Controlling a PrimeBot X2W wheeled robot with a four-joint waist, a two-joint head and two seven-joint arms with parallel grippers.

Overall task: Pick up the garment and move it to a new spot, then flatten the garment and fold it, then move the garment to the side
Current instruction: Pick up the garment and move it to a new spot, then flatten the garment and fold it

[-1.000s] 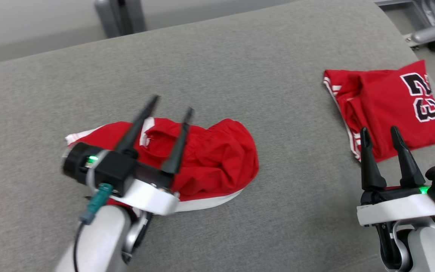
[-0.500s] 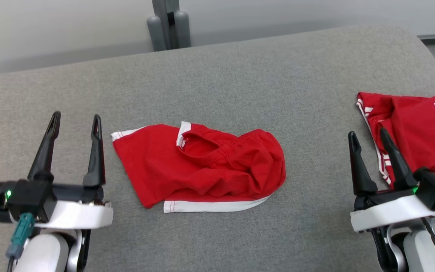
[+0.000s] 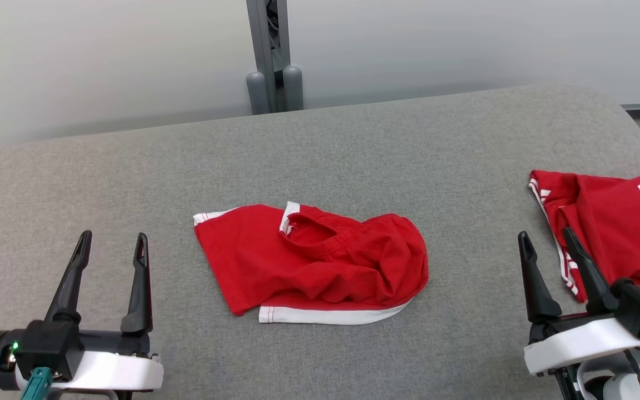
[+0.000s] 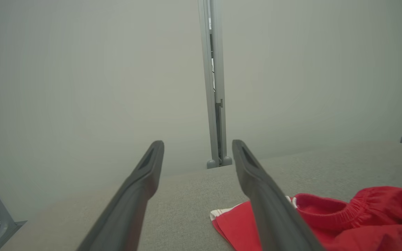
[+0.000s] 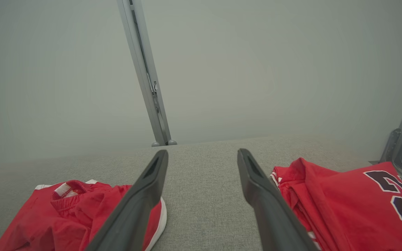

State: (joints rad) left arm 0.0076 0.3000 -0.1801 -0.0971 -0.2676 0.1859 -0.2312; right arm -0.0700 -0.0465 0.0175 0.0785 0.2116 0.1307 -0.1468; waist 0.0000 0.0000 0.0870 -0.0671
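Red shorts with white trim (image 3: 311,266) lie crumpled in the middle of the grey padded surface (image 3: 353,144), waistband turned up; they also appear low right in the left wrist view (image 4: 344,219) and low left in the right wrist view (image 5: 68,216). My left gripper (image 3: 111,247) hovers open to the left of the shorts, apart from them, with nothing between its fingers. Open and holding nothing, my right gripper (image 3: 545,239) sits at the right, its fingers just left of a folded red jersey.
A folded red jersey with a black number (image 3: 614,228) lies at the right edge of the surface, also seen in the right wrist view (image 5: 347,205). A grey post (image 3: 270,61) stands behind the far edge against a pale wall.
My left gripper has come off the shorts and pulled back to the lower left, open. The head camera has tilted up and shifted, showing more of the wall and post.
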